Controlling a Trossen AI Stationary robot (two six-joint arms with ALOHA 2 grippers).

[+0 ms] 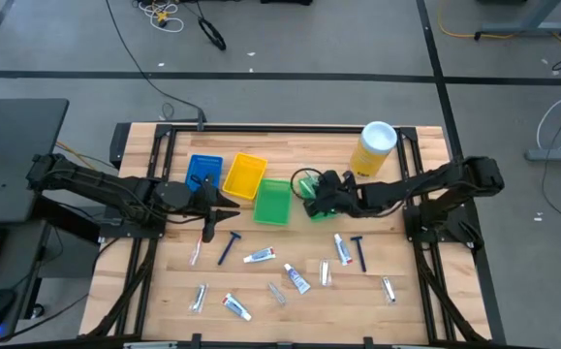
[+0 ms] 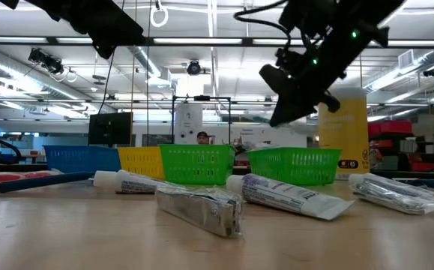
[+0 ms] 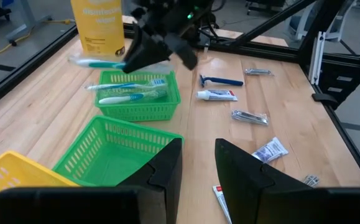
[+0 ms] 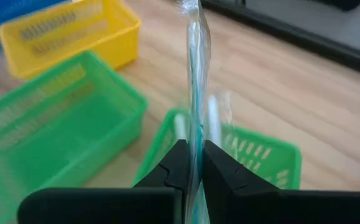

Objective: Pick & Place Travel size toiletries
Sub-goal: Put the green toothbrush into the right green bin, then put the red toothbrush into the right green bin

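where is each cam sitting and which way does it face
High: overhead, straight down; both arms, the left gripper and the right gripper.
Low: table height, level across; arms overhead.
Left wrist: past its own fingers, open, to the small green bin.
Right wrist: own fingers shut on a wrapped toothbrush.
Both wrist views share that bin.

Wrapped toothbrush (image 4: 197,74) cut off by frame edge; bristle end unseen.
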